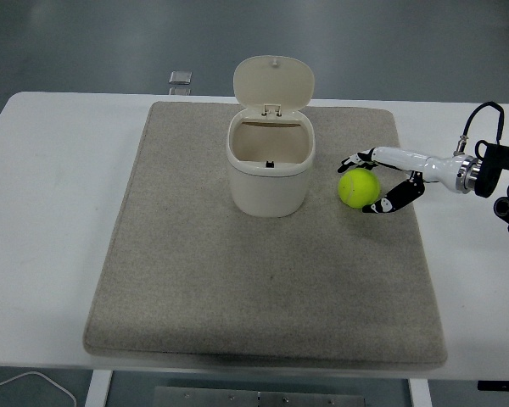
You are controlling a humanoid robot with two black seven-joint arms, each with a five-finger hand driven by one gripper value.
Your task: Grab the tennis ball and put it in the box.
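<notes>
Right robot hand (380, 181) | fingers cupped around tennis ball (359, 187), grip unclear | no legible writing

There is a single view, taken from high on the robot's own side and tilted forward and down over the counter (51, 170). The counter's near edge runs along the bottom of the frame and bare floor shows beyond its far edge at the top. The camera stands far enough back to take in the whole mat (263, 280). The robot hand (377, 182) enters from the right edge, with most of the scene lying to its left.
</notes>
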